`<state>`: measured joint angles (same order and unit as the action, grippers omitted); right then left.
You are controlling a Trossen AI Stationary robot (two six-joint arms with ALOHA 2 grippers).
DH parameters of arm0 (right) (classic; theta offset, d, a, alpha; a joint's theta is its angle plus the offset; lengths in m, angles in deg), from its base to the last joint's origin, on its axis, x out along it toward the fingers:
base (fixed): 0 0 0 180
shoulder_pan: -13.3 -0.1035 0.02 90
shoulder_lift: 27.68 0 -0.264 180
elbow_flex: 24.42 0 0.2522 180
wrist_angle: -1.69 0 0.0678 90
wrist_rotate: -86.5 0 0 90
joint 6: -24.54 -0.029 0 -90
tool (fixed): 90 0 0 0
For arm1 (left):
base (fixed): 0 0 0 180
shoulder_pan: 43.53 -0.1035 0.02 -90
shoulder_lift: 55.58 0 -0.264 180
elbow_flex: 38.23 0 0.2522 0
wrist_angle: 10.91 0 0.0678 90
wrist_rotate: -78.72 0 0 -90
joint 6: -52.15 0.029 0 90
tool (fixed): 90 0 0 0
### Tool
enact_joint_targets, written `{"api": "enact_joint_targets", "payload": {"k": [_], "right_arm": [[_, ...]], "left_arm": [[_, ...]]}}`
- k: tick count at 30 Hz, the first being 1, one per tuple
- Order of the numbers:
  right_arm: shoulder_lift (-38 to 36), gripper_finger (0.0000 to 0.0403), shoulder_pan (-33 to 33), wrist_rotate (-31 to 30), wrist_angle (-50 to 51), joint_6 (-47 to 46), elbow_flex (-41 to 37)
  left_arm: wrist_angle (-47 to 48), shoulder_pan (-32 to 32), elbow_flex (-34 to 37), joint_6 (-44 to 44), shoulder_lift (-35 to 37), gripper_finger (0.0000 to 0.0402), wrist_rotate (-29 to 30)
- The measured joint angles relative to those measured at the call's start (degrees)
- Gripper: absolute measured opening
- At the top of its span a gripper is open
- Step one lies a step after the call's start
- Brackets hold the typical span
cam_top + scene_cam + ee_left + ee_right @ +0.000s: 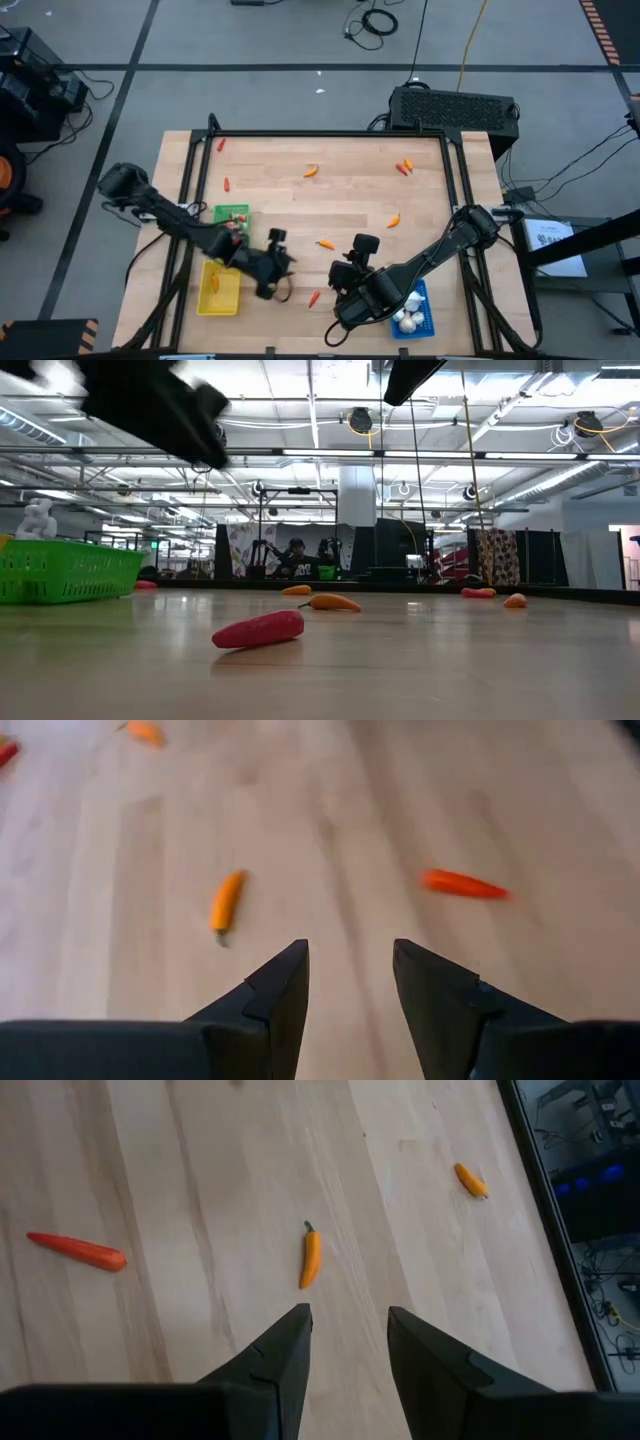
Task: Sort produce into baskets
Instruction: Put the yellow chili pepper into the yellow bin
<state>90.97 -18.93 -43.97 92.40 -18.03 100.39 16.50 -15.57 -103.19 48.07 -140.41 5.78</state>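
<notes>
Both arms reach toward the table's middle, well above it. The left gripper [350, 975] and the right gripper [348, 1340] each hold their fingers apart with nothing between them.

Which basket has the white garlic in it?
The blue basket, near the table's front edge beside the right gripper. White bulbs sit inside it; the green basket and yellow basket show none.

Bright, even ceiling light – soft shadows; the left wrist view looks perhaps motion-blurred – the red pepper [463, 884] smears.
</notes>
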Motion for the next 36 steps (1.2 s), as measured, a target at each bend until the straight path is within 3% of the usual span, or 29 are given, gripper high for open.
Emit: {"api": "enact_joint_targets", "payload": {"k": [7, 13, 18, 25, 36], "right_arm": [[0.0, 0.0125, 0.0, 0.0, 0.5, 0.0, 0.0], [0.0, 0.0125, 0.0, 0.0, 0.6, 0.0, 0.0], [0.0, 0.0125, 0.0, 0.0, 0.6, 0.0, 0.0], [0.0, 0.0125, 0.0, 0.0, 0.6, 0.2, 0.0], [0.0, 0.0125, 0.0, 0.0, 0.7, 0.2, 0.0]], "left_arm": [[-8.7, -7.7, 0.0, 3.2, -9.7, 0.0156, -5.2], [-13.5, -12.8, 0.1, 8.7, -16.5, 0.0156, -3.9], [-20.3, -16.3, 0.1, 10.9, -18.2, 0.0156, -4.2], [-23.6, -21.1, 0.1, 11.9, -20.3, 0.0156, -15.0], [-27.1, -22.7, -0.1, 11.8, -25.6, 0.0155, -18.6]]}}
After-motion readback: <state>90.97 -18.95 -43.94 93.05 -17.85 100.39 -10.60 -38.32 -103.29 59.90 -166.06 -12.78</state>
